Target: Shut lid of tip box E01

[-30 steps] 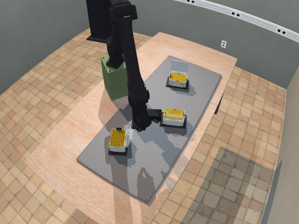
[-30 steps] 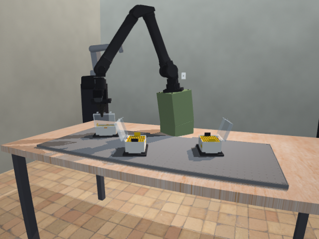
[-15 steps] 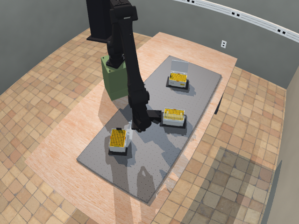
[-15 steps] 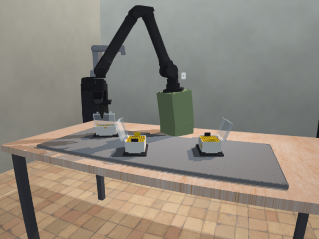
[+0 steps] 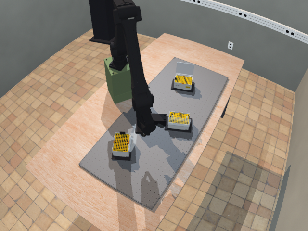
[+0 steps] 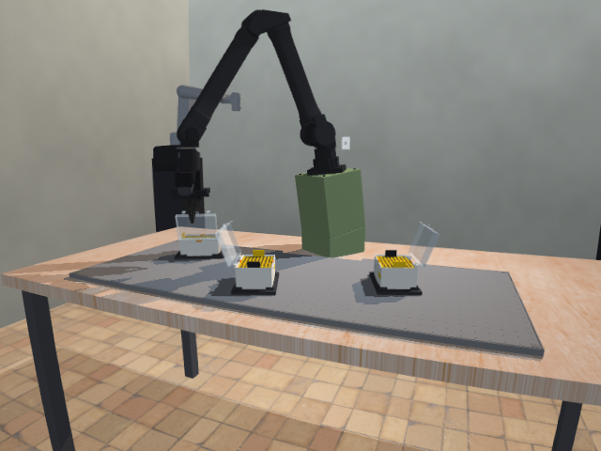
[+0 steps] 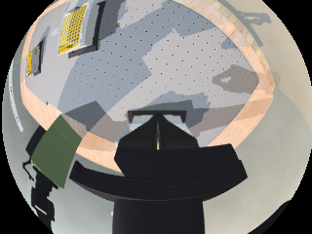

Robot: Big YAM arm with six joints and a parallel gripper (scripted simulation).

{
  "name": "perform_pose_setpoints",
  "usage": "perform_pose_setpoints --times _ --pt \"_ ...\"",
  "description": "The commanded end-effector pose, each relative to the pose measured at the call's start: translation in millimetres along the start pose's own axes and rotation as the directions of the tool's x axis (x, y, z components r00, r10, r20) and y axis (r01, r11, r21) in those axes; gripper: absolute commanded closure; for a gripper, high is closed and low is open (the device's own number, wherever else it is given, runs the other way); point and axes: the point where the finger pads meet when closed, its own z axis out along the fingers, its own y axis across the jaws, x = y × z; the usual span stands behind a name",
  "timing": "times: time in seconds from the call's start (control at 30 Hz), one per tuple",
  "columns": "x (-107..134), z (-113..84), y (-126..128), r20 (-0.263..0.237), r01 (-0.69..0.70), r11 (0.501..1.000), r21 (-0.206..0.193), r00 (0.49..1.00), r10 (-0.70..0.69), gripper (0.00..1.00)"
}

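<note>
Three white tip boxes with yellow tip racks sit on black holder plates, all lids open. The sticker IDs are too small to read. The near-left box (image 5: 121,143) (image 6: 198,246) has its clear lid (image 5: 134,139) (image 6: 206,224) standing upright. My gripper (image 5: 143,133) (image 6: 192,218) (image 7: 158,136) is shut and empty, pointing down with its tip at that lid's top edge; I cannot tell if they touch. The middle box (image 5: 179,118) (image 6: 255,276) (image 7: 74,26) has a tilted lid (image 6: 229,242). The far box (image 5: 183,80) (image 6: 395,273) (image 7: 31,58) has its lid (image 5: 185,68) (image 6: 424,240) raised.
The holders stand on a grey perforated board (image 5: 154,173) (image 6: 461,310) (image 7: 163,58) on a wooden table (image 5: 62,149) (image 6: 558,291). The arm rises from a green pedestal (image 5: 119,84) (image 6: 331,213) (image 7: 58,150) beside the board. The arm's lower links hang between the near-left and middle boxes.
</note>
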Motion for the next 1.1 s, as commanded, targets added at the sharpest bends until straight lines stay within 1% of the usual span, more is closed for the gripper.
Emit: perform_pose_setpoints --times 0.0,0.7,0.83,1.07 --pt "3.3 3.0 0.1 0.003 -0.004 1.0 0.006 1.0 0.004 1.0" --pt "3.3 3.0 0.1 0.003 -0.004 1.0 0.006 1.0 0.004 1.0" --pt "8.3 -9.4 -7.3 0.013 -0.001 0.999 0.032 1.0 0.0 1.0" --pt "17.1 -7.3 -5.5 0.01 -0.001 1.0 0.025 1.0 0.001 1.0"
